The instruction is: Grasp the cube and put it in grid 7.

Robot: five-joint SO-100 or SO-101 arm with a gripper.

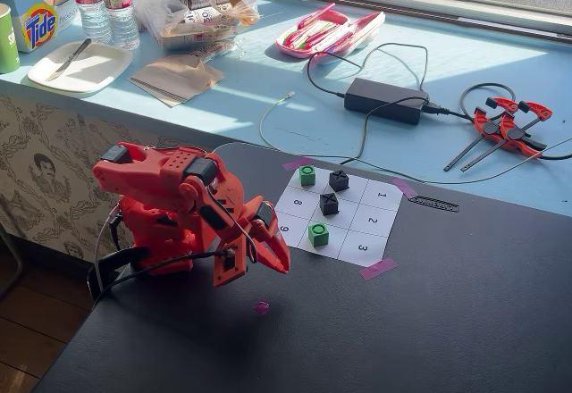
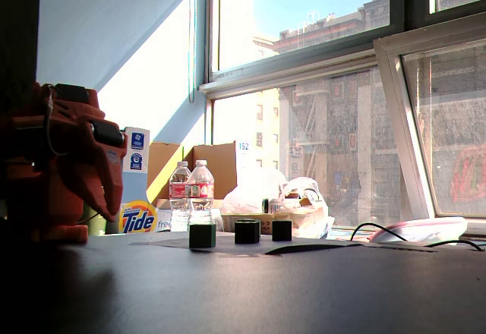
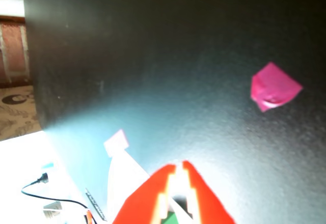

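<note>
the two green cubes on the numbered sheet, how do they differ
In the fixed view from above, one green cube sits in the far corner cell of the numbered sheet, beside a black cube. The other green cube sits in a near edge cell, closer to the red hand. Both are small, bright green, upright, dark-marked on top, and ungrasped.

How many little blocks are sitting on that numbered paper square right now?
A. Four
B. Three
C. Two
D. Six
A: in a fixed view the numbered sheet carries four, namely a green cube in its far corner cell, another green cube nearer the arm, a black cube and a second black cube.
</note>
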